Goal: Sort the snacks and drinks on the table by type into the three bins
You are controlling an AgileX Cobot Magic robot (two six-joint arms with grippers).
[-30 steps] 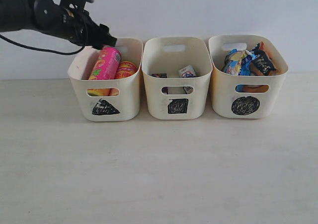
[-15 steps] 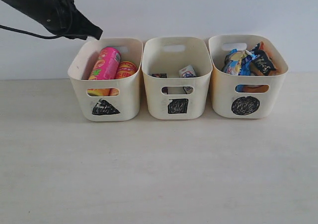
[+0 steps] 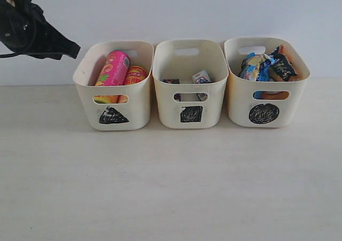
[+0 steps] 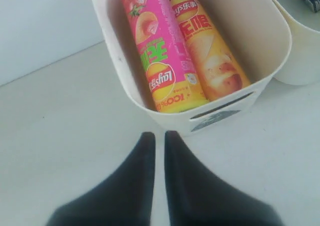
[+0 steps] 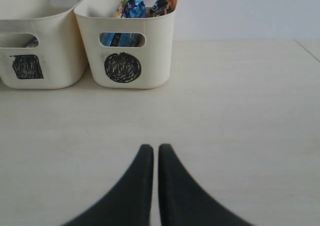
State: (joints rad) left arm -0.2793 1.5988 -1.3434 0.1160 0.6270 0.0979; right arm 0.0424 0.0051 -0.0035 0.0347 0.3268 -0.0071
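Left tool [image 4: 159, 136] and right tool [image 5: 156, 148] pressed together, empty.
Beyond left tool, pink tube [image 4: 160, 50] and orange tube [image 4: 210, 50] lie in triangle bin [image 4: 250, 20].

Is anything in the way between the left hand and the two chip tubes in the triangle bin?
Nothing visible. The shut left hand hangs off to the side of the triangle bin, above its rim. The pink tube and the orange tube lie side by side in the open-topped bin with nothing over them.
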